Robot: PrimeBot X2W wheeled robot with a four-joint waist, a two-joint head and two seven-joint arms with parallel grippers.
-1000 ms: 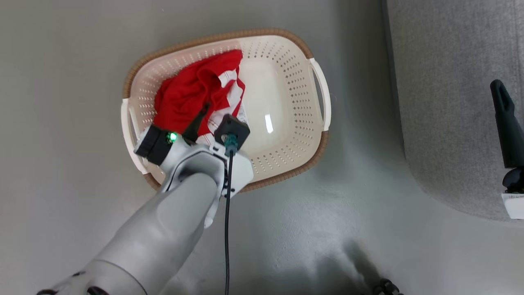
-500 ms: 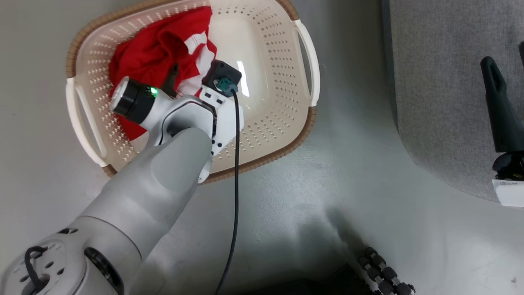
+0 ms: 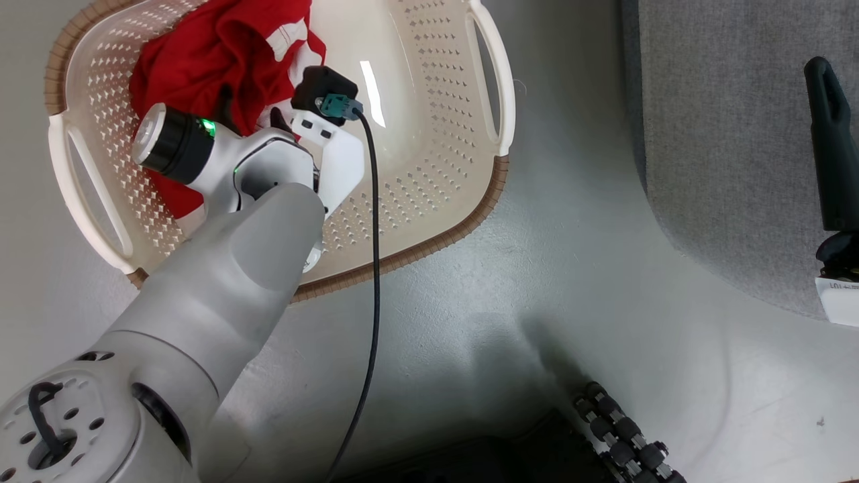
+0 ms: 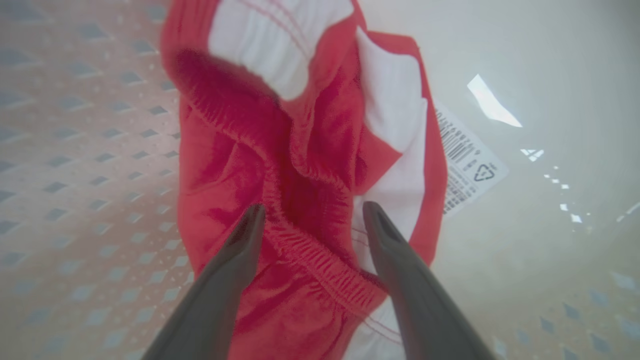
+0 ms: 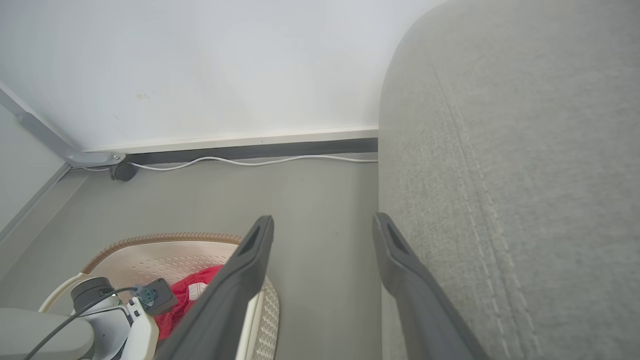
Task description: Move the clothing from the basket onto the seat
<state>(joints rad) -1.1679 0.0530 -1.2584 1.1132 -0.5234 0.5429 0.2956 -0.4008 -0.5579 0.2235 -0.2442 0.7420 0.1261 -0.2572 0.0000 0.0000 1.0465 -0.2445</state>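
Observation:
The cream basket [image 3: 416, 248] stands on the floor to the left of the grey seat [image 3: 725, 134]. Red clothing [image 3: 201, 54] with white stripes lies bunched in its left half. My left gripper [image 3: 249, 114] reaches down into the basket. In the left wrist view it [image 4: 314, 210] is open, its fingers straddling the red elastic waistband of the clothing [image 4: 240, 165], beside the paper label [image 4: 467, 160]. My right gripper [image 5: 324, 221] is open and holds nothing, hovering at the edge of the seat [image 5: 525, 175]; one of its fingers [image 3: 832, 154] shows over the seat.
The basket [image 5: 165, 240] sits on a grey floor near a white wall with a white cable [image 5: 250, 161] along its foot. A black cable [image 3: 372, 268] hangs from my left wrist. A ribbed black conduit [image 3: 617, 429] on my base shows at the bottom.
The head camera has shifted, so the basket sits higher and further left in the picture. My left arm has reached deeper into the basket, down onto the red clothing. The right gripper has moved down a little.

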